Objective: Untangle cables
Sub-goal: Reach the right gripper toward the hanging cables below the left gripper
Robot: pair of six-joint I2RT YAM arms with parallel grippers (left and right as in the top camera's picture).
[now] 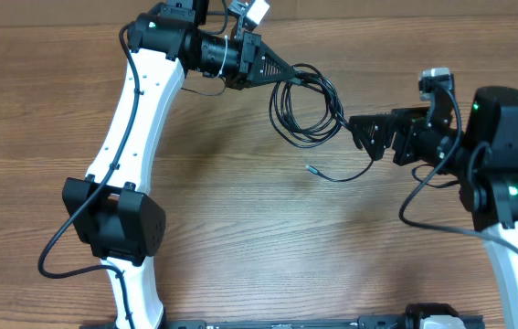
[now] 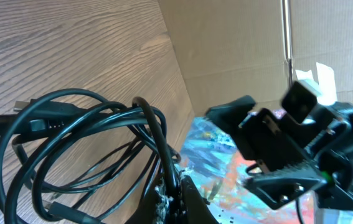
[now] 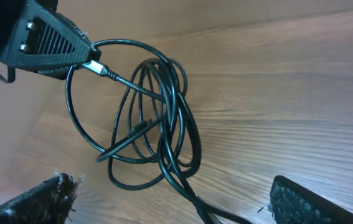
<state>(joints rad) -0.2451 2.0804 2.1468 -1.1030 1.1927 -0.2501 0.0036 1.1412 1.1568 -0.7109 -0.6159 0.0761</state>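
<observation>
Cable coil (image 3: 177,102) pinched near plug by left hand (image 1: 288,73), fingers pressed together, as anchor. Right hand (image 1: 362,135) spread wide just beside coil's opposite edge, judged staged for strand pull. Loose tail (image 1: 311,168) hanging in the air near right hand.

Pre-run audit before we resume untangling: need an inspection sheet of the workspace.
Surface: brown wood-grain table, flat.
Job's things: thin black cables in one tangled coil; a loose end with a small plug hangs above the table.
Clutter: nothing seen.
Grippers: left gripper shut on the coil beside a silver plug; right gripper open, a strand running between its fingers, unclamped.
Cables: thick black arm harness cables loop off both arms, apart from the coil.
Surroundings: brown cardboard wall; paint-splattered colourful surface below it.
</observation>
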